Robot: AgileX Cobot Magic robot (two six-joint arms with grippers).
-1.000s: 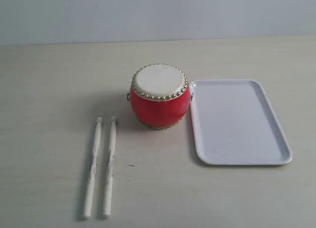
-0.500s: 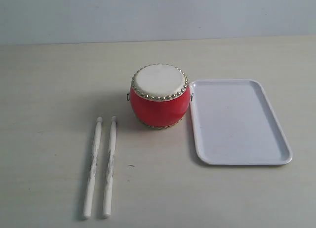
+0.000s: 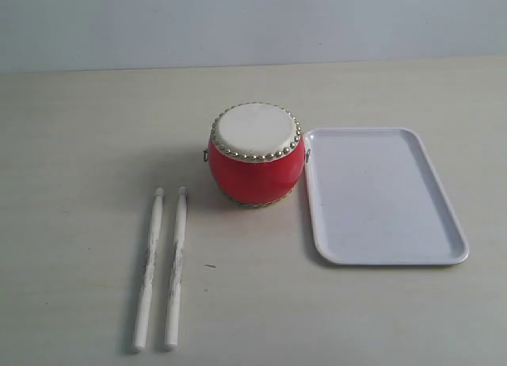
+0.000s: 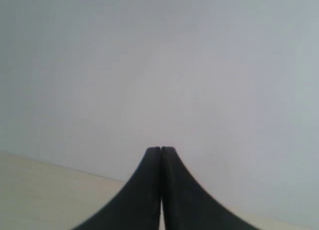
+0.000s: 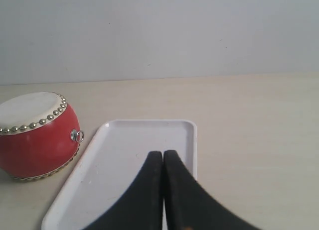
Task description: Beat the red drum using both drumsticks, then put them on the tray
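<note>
The red drum (image 3: 256,154) stands upright at the table's middle, cream skin up; the right wrist view shows it too (image 5: 35,136). Directly right of it, nearly touching, lies the white tray (image 3: 383,198), bare, seen also from the right wrist (image 5: 124,165). Two drumsticks lie side by side on the table front left of the drum, the left one (image 3: 148,268) and the right one (image 3: 176,267), tips toward the drum. My left gripper (image 4: 160,149) is shut and empty, facing the wall above the table's edge. My right gripper (image 5: 162,153) is shut and empty over the tray. Neither arm shows in the exterior view.
The pale wooden table (image 3: 79,144) runs back to a plain grey wall (image 3: 253,21). A small dark speck (image 3: 210,265) lies on the table right of the sticks.
</note>
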